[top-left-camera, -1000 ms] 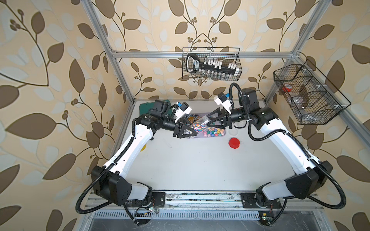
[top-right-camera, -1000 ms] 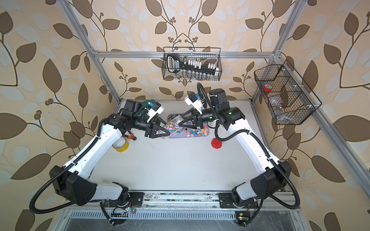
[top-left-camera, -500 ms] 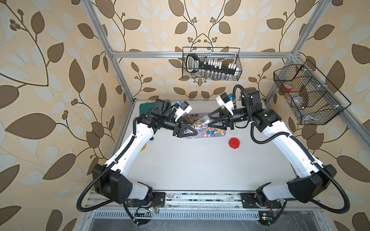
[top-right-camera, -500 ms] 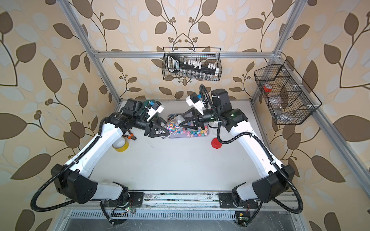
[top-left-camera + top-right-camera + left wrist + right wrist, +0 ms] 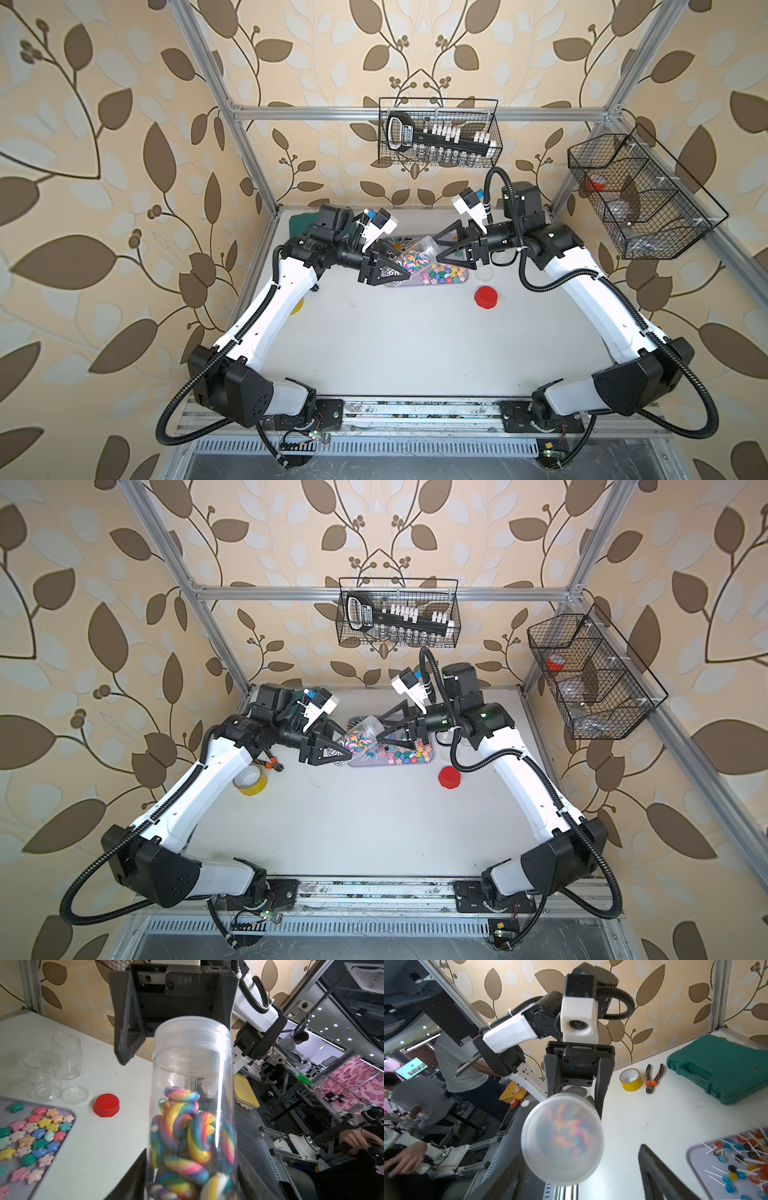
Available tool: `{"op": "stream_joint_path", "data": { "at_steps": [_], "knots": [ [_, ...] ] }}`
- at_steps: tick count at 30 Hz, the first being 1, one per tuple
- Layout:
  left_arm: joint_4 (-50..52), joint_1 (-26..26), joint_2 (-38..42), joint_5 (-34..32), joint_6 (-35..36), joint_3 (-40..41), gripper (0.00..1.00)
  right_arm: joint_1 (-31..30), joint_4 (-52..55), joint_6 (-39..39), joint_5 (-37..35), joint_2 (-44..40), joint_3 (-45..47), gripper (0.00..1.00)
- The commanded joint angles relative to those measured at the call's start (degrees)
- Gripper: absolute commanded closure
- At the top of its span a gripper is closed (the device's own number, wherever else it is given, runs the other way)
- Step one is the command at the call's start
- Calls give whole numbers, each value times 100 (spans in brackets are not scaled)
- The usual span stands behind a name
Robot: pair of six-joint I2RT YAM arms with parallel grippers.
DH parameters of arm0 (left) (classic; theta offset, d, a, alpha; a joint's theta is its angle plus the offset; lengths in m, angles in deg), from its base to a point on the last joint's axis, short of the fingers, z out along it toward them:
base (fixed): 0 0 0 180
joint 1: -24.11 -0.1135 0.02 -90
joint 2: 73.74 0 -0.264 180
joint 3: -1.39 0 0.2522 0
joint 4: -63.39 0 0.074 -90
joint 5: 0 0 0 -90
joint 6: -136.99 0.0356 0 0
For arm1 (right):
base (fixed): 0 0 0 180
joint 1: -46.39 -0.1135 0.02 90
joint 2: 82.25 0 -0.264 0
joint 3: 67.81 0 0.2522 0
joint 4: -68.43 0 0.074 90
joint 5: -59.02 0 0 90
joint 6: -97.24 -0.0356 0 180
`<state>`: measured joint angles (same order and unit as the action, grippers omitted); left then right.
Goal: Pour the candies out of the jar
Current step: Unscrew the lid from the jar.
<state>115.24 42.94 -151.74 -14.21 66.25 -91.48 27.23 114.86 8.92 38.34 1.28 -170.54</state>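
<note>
The right pincer (image 5: 435, 252) lets go of the cap (image 5: 562, 1138)
Its jaws now stand spread, clear of the cap between them; the left pincer (image 5: 405, 261) clamps the jar (image 5: 191, 1064), candies (image 5: 187, 1136) inside (probably re-gripping for another twist, so no pouring yet).

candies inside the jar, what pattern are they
The candies in the jar are rainbow-swirled; left wrist view shows them best.

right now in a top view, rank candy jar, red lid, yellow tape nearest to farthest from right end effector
1. candy jar, at the tips of the right end effector
2. red lid, nearby on table
3. yellow tape, beside left arm
</note>
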Motion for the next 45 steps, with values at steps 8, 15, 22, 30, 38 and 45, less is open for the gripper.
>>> {"op": "stream_joint_path", "data": {
  "at_steps": [8, 15, 22, 30, 38, 45],
  "knots": [
    [508, 93, 289, -2273, 695, -207, 66, 569, -109, -1784, -86, 196, -457, 13],
    [489, 233, 526, -3565, 911, 1, 66, 533, 330, -2524, 191, 876, -574, 15],
    [516, 279, 593, -3580, 923, 56, 66, 109, 686, -2277, 37, 1226, -718, 14],
    [463, 297, 584, -3330, 859, -5, 66, -267, 724, -2198, -6, 1505, -907, 14],
    [411, 297, 628, -3143, 788, -8, 66, -387, 726, -2160, 2, 1698, -998, 17],
    [360, 297, 645, -3093, 754, 11, 66, -391, 724, -2104, 31, 1685, -1010, 25]
  ]
}}
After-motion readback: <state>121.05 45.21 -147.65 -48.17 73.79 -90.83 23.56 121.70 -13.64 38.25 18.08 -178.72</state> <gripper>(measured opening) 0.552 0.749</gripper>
